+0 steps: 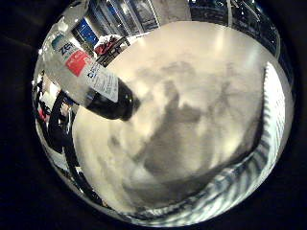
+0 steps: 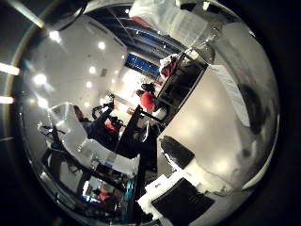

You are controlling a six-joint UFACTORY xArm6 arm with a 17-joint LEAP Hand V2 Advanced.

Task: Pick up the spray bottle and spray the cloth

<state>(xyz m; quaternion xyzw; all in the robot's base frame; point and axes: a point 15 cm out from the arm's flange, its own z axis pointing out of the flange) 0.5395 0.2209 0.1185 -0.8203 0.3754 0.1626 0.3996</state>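
Spray bottle (image 1: pixel 91 79) sits close to the palm over the white desk (image 1: pixel 211 67), striped cloth (image 1: pixel 268 139) at 4 o'clock — robot hand state can't be told. Risk: weak hold, bottle slips, or spray misses cloth.

Round ceiling lights (image 2: pixel 96 45) shine over a white table (image 2: pixel 202 122) beside dark shelving (image 2: pixel 181 84).
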